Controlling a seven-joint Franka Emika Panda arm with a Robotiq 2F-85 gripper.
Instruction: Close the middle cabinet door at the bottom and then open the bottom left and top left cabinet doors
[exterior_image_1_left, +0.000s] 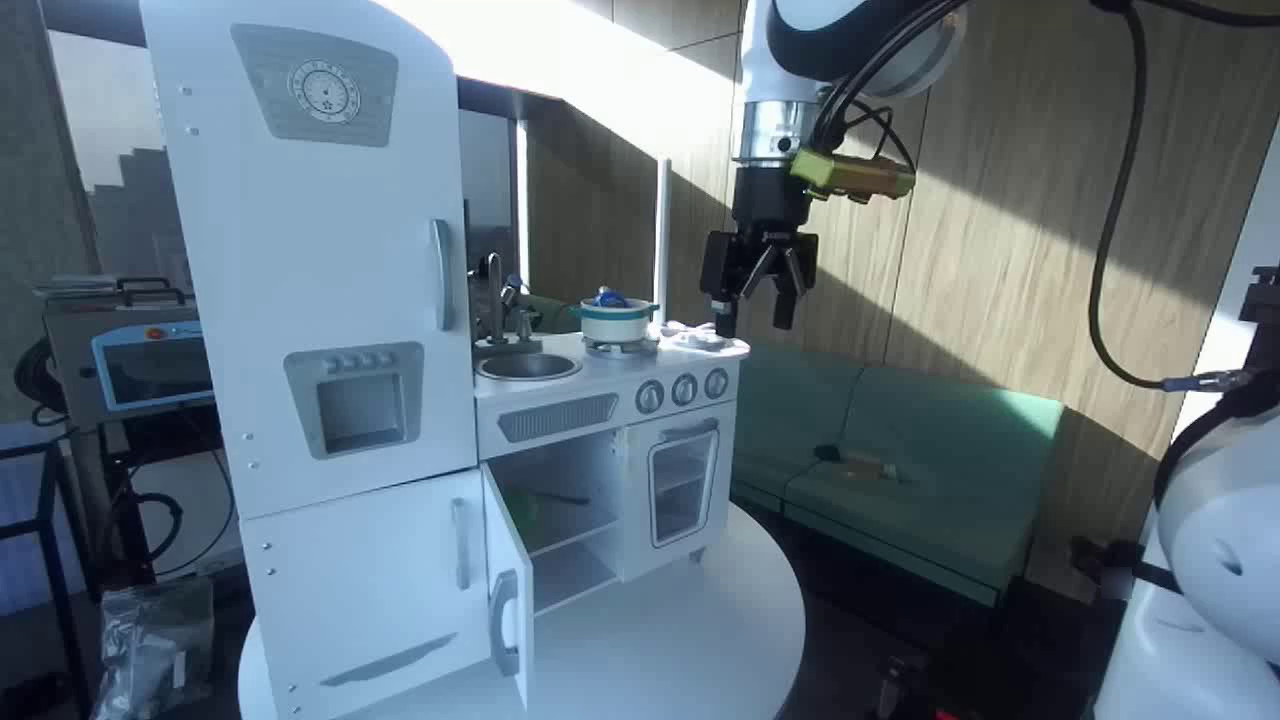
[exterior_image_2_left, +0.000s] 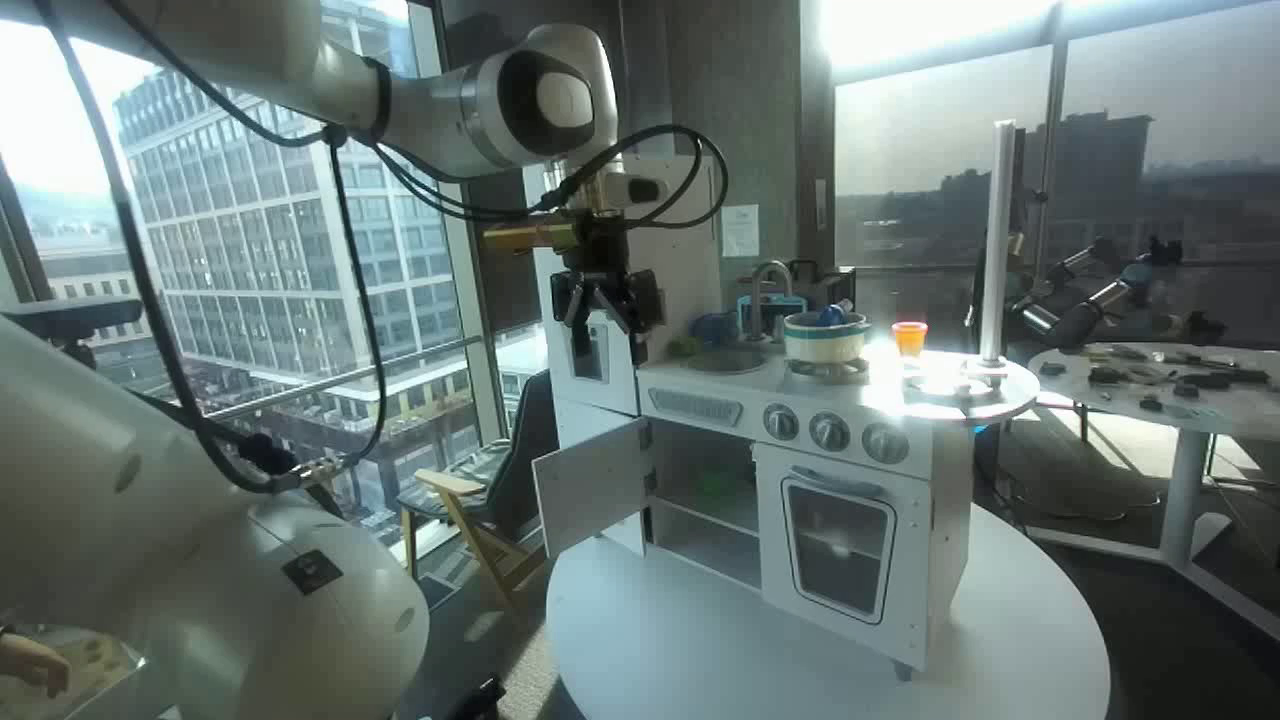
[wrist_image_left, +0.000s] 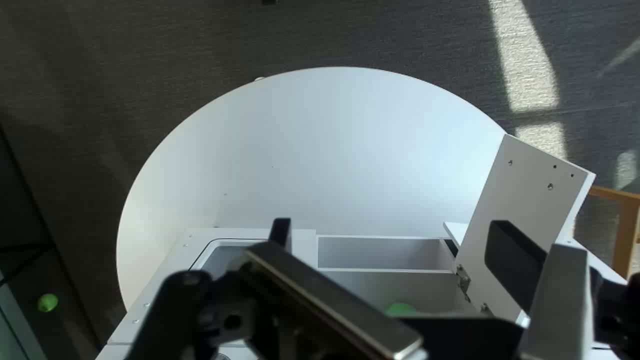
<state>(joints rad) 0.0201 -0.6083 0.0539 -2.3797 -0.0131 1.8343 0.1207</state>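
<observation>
The white middle cabinet door (exterior_image_1_left: 512, 610) at the bottom stands wide open, swung outward beside the fridge part. It also shows in an exterior view (exterior_image_2_left: 592, 487) and in the wrist view (wrist_image_left: 525, 200). The bottom left door (exterior_image_1_left: 375, 590) is shut, with a grey vertical handle. The top left door (exterior_image_1_left: 330, 230) is shut, with a grey handle (exterior_image_1_left: 443, 275) at its right edge. My gripper (exterior_image_1_left: 755, 318) points down, open and empty, above the counter's height and apart from all the doors. Its spread fingers show in an exterior view (exterior_image_2_left: 611, 350) and in the wrist view (wrist_image_left: 397, 245).
The play kitchen stands on a round white table (exterior_image_1_left: 680, 660). A pot (exterior_image_1_left: 615, 322) with a blue item sits on the stove beside the sink (exterior_image_1_left: 528, 366). The oven door (exterior_image_1_left: 683, 480) is shut. An orange cup (exterior_image_2_left: 908, 338) and a white pole (exterior_image_2_left: 997, 240) stand behind.
</observation>
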